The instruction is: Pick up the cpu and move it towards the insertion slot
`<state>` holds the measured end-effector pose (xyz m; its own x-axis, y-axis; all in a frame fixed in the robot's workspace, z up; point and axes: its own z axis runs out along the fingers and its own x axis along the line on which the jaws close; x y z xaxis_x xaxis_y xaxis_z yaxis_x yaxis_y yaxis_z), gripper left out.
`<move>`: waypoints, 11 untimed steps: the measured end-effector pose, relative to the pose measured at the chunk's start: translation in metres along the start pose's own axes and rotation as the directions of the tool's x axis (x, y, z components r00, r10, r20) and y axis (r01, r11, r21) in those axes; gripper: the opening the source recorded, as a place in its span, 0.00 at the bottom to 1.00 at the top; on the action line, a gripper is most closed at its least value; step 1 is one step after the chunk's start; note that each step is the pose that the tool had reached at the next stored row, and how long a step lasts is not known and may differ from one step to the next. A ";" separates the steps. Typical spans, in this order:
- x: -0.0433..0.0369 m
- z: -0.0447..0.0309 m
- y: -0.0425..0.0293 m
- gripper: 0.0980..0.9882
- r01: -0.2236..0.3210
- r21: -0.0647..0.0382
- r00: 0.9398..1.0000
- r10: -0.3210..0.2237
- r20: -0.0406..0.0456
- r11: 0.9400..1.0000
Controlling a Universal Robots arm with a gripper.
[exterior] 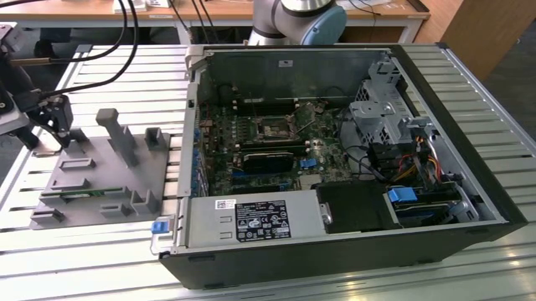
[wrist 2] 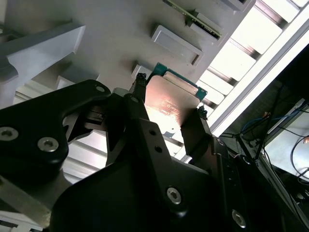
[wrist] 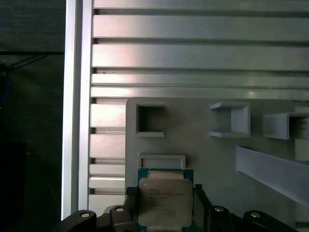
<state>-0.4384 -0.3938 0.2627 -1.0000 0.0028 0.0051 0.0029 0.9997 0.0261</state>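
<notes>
In both wrist views the cpu (wrist: 164, 195) (wrist 2: 169, 104), a flat square chip with a shiny metal top and a green rim, sits clamped between the two black fingers of my gripper (wrist: 164, 205) (wrist 2: 170, 96). The chip hangs just over the grey fixture plate (wrist: 203, 159), beside a shallow rectangular pocket (wrist: 161, 162). In the exterior view my gripper (exterior: 49, 130) stands at the far left over that plate (exterior: 100, 172). The insertion slot (exterior: 275, 130), a square socket with a silver frame, lies on the motherboard inside the open computer case, well off to the exterior view's right of my gripper.
The grey plate carries upright posts (exterior: 113, 135) and a narrow green memory stick (exterior: 80, 194). The silver-grey case wall (exterior: 191, 113) rises between plate and motherboard. Cables (exterior: 402, 166), a drive cage (exterior: 381, 113) and a power supply (exterior: 251, 219) crowd the case. Slatted aluminium table (exterior: 109, 69) surrounds everything.
</notes>
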 end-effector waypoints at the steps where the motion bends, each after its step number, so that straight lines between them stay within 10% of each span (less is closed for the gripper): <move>1: 0.0000 -0.0003 0.0000 0.50 0.000 0.000 1.000 0.000 0.000 1.000; 11: 0.0000 -0.0038 0.0003 0.50 0.000 0.000 1.000 0.000 0.000 1.000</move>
<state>-0.4384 -0.3935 0.2665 -1.0000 0.0027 0.0051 0.0028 0.9997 0.0262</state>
